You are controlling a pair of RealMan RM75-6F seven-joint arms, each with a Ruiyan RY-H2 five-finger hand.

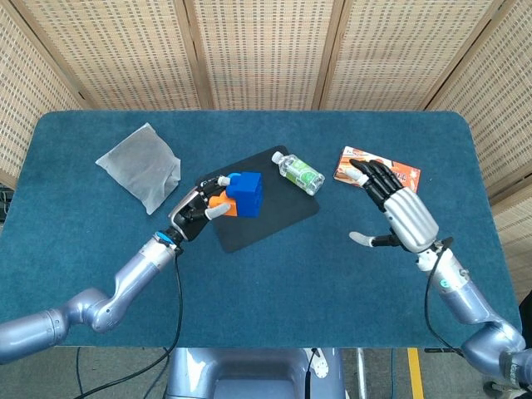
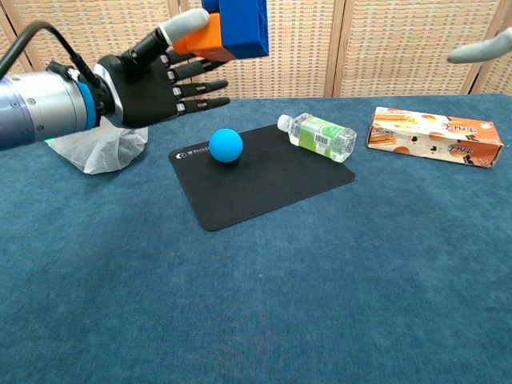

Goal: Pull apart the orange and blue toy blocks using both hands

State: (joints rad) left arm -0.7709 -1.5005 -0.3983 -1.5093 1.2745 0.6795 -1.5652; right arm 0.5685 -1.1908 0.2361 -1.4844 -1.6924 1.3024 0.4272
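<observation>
My left hand (image 1: 198, 211) (image 2: 156, 76) holds the joined toy blocks in the air above the black mat. The orange block (image 1: 220, 202) (image 2: 206, 40) lies in its grip near the thumb, and the blue block (image 1: 246, 193) (image 2: 240, 26) sticks out to the right, still attached. My right hand (image 1: 397, 211) hovers open at the right, fingers spread, palm turned toward the blocks, well apart from them. In the chest view only a fingertip of the right hand (image 2: 480, 50) shows at the top right edge.
A black mat (image 1: 274, 218) (image 2: 264, 180) lies mid-table with a blue ball (image 2: 226, 145) on it. A plastic bottle (image 1: 300, 173) (image 2: 318, 135) lies at its far corner. An orange box (image 1: 397, 172) (image 2: 436, 135) sits at the right, a crumpled white bag (image 1: 141, 164) (image 2: 100, 148) at the left.
</observation>
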